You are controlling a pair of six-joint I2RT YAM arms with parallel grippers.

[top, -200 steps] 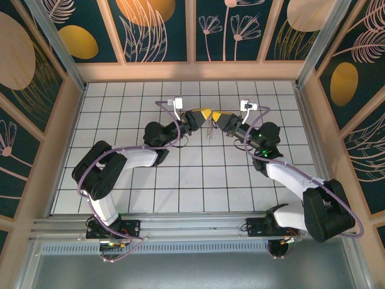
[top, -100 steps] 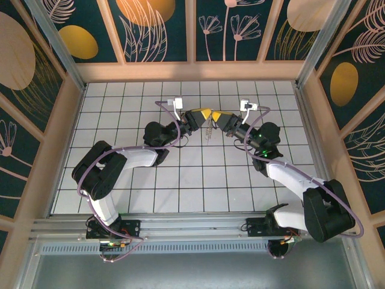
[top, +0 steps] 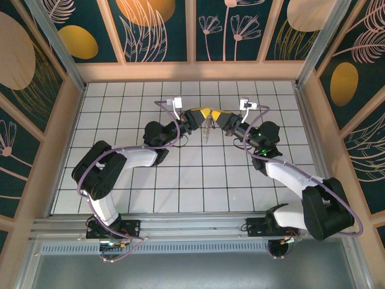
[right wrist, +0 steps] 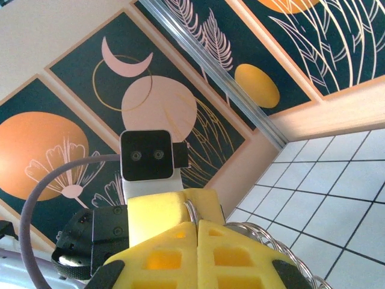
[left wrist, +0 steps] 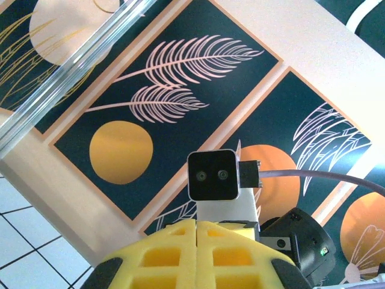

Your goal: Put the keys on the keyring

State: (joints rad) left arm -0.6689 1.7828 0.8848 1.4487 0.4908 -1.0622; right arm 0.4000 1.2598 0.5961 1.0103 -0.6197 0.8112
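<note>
High over the middle of the tiled floor, my left gripper (top: 203, 113) and right gripper (top: 216, 116) meet tip to tip. The silvery keyring (top: 207, 129) hangs just under where they meet. In the right wrist view the keyring's wire coils (right wrist: 267, 233) curve out beside my right gripper (right wrist: 197, 221). One strand rises from its closed seam into the shut yellow pads of the left gripper (right wrist: 192, 203). The left wrist view has my left gripper (left wrist: 197, 221) pressed shut, facing the right arm's wrist camera (left wrist: 212, 174). The keys are hidden.
Panelled walls (top: 192, 36) with leaf and circle patterns close the cell in at the back and on both sides. Both arms' elbows (top: 99, 168) (top: 325, 208) rest near the front of the white tiled floor (top: 198, 174).
My right gripper's fingers have closed the last bit. The keyring under the two tips now hangs a little lower and to the left. Both arms have hardly moved.
</note>
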